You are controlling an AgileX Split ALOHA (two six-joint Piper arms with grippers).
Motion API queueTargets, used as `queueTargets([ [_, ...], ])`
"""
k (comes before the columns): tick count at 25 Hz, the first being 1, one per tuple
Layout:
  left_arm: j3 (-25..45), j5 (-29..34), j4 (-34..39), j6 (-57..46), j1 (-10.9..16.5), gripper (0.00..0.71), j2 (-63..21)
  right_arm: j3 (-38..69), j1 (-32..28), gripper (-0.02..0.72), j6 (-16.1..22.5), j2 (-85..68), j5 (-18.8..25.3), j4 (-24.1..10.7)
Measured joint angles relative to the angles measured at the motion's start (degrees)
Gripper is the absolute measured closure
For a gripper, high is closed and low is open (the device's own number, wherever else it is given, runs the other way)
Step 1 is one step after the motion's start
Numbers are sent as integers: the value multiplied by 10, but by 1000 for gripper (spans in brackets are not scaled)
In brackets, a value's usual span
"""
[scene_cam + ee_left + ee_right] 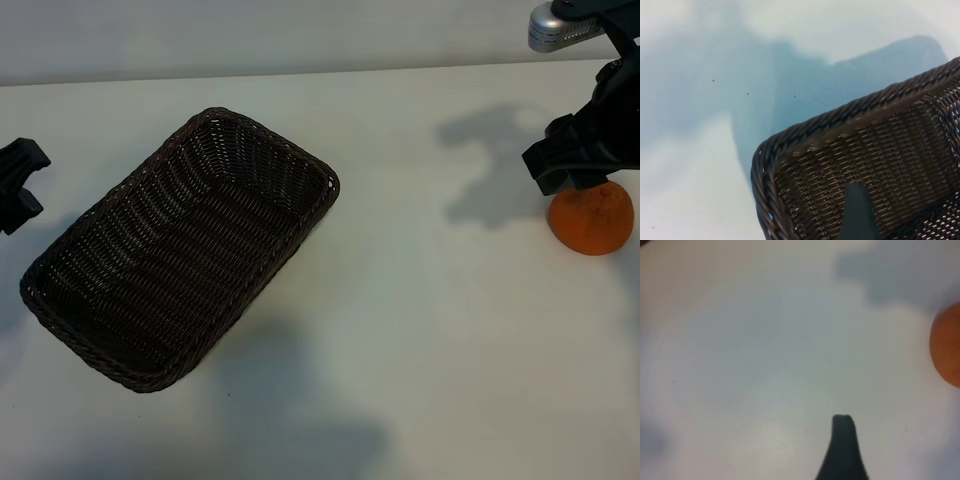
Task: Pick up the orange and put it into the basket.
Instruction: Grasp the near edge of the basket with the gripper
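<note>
The orange sits on the white table at the far right. It also shows at the edge of the right wrist view as the orange. My right gripper hangs just above the fruit's upper left side, open and holding nothing. One of its fingers shows over bare table beside the fruit. The dark brown wicker basket lies empty and at a slant, left of centre. My left gripper is at the far left edge, open. One of its fingers shows over a corner of the basket.
A wide stretch of white table lies between the basket and the orange. The table's far edge meets a pale wall at the back. A silver part of the right arm shows at the top right.
</note>
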Motion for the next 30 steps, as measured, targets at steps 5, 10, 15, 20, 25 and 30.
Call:
queueTargets([
  [5, 0, 31, -5, -59, 0, 224, 0, 0, 0, 174, 0, 0, 0, 1],
  [10, 0, 81, -23, -78, -27, 224, -3, 0, 0, 175, 0, 0, 0, 2],
  [15, 0, 101, -24, -144, -64, 224, -6, 0, 0, 176, -1, 0, 0, 2],
  [20, 3, 148, -6, -154, -68, 224, -6, 0, 0, 176, -2, 0, 0, 2],
  [25, 36, 169, 12, -194, -68, 225, -8, 0, 0, 176, -2, 0, 0, 2],
  [30, 48, 157, 20, -200, -68, 225, -11, 0, 0, 176, -2, 0, 1, 2],
])
